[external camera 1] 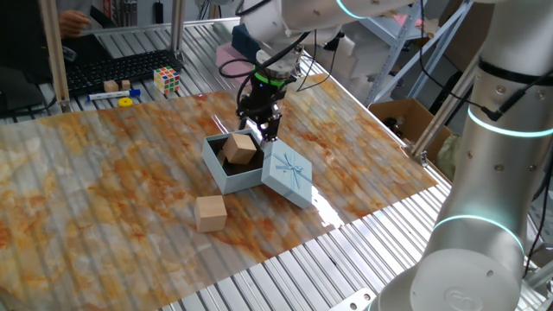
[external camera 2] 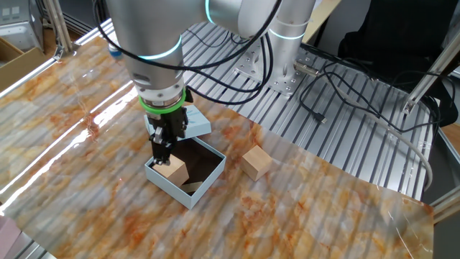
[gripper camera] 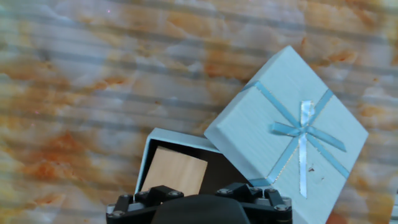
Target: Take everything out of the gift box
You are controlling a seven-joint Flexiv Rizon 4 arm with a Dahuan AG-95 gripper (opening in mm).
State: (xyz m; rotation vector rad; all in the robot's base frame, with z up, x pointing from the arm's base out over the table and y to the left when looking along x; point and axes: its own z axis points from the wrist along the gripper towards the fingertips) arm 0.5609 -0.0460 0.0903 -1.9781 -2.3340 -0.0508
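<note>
We are viewing the gripper as it is pointing straight down over the gift box; its jaws are standing apart and gripping nothing, the fingertips hanging just above one wooden block that is lying tilted inside the box, directly beneath the tool; we are reading this as the approach to the next pick, the wide jaws suiting the block's breadth. The lid is leaning against the box's rim just beside the tool, presumably set off so that the interior is standing open from above. A second wooden block is resting on the table, near the box and clear of the fingers, so we are judging it already removed. We are finding no legible writing or brand; the lid is bearing only a ribbon-bow design. Another block is partly showing beneath the tilted one; whether more are remaining in the dark interior we cannot tell.
</note>
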